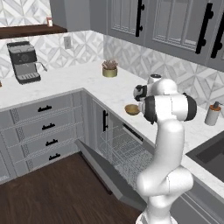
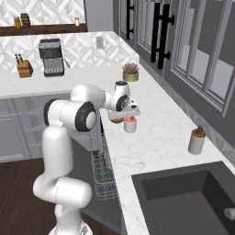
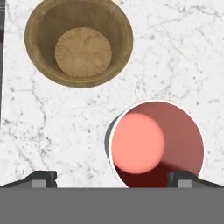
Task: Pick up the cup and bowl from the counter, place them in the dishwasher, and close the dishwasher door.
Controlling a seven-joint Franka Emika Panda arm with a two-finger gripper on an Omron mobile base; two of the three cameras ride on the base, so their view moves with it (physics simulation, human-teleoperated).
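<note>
- The gripper (image 2: 130,112) hangs over the counter (image 2: 156,133) near its front edge, just above the cup (image 2: 130,124), pointing straight down.
- Its fingers (image 3: 41,178) are spread wide, with nothing between them; in the hand view one tip sits over bare marble and the other (image 3: 183,178) over the cup's (image 3: 156,144) rim.
- The cup stands upright on the counter, white outside and salmon-red inside, and looks empty.
- The bowl (image 3: 78,43) sits upright just beside the cup, apart from it with a strip of marble between; it is wood-brown and empty. In the left base view the bowl (image 1: 132,109) lies close to the counter's front edge, right above the dishwasher (image 1: 124,153).
- The dishwasher door (image 1: 109,175) is dropped open, sloping down toward the floor, and the grey wire rack (image 1: 122,151) shows inside.
- Farther along the counter, toward the sink (image 2: 183,197), stands a soap dispenser (image 2: 197,140); toward the corner sits a potted plant (image 2: 131,72).
- A coffee machine (image 1: 24,62) stands on the other leg of the counter, against the wall.
</note>
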